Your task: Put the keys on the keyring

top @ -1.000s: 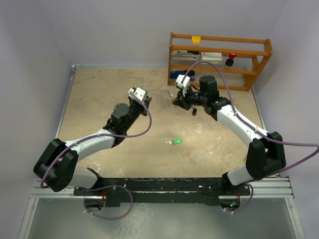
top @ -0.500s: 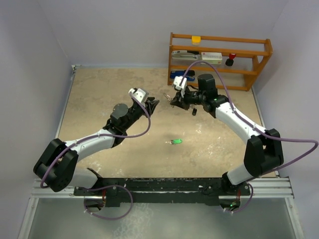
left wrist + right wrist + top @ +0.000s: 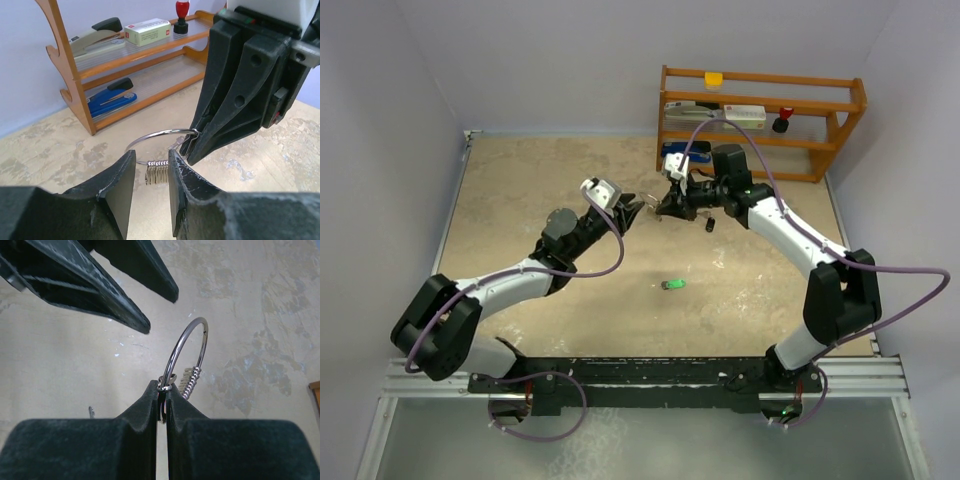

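- While the green-headed metal key lies nearest on the beige counter, both arms reach farther back.
- Left pincer, narrowly parted and empty, faces the thin silver wire keyring just ahead.
- Right pincer clamps that ring's rim, aloft.

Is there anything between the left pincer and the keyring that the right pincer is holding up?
Nothing visible does. The left pincer faces the keyring across open air, and the ring's coiled section shows through the gap between its parted fingers. The right pincer is shut on the ring's far edge, off to the side rather than in between.
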Controlling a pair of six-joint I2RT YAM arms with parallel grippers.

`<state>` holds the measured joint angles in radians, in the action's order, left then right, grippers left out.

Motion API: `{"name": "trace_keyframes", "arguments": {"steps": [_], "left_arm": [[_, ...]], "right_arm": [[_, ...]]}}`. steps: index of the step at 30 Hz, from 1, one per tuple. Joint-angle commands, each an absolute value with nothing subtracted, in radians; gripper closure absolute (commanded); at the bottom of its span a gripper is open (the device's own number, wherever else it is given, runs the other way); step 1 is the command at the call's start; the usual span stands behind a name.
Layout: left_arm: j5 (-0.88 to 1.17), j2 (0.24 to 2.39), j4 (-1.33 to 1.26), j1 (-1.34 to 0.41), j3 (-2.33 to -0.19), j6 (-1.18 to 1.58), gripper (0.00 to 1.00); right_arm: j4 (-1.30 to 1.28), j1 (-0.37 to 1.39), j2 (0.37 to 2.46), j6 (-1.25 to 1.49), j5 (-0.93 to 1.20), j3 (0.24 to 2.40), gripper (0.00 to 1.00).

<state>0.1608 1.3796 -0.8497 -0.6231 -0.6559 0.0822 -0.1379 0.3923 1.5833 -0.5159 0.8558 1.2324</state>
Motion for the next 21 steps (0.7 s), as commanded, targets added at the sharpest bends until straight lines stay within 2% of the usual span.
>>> {"name": "trace_keyframes", "arguments": {"steps": [1,12,21], "left_arm": [[0.192,1.413,-0.945,-0.624,-0.641,0.084,0.70],[0.170,1.485,-1.042,-0.624,-0.638,0.129,0.69],[0.157,1.543,-1.075,-0.624,-0.676,0.147,0.65]], "right_arm": [[-0.139,0.394,1.591,-0.528,0.958,1.303,1.00],[-0.176,0.394,1.606,-0.545,1.012,1.332,1.00],[-0.196,0.396,1.610,-0.562,1.041,1.330,1.00]]}}
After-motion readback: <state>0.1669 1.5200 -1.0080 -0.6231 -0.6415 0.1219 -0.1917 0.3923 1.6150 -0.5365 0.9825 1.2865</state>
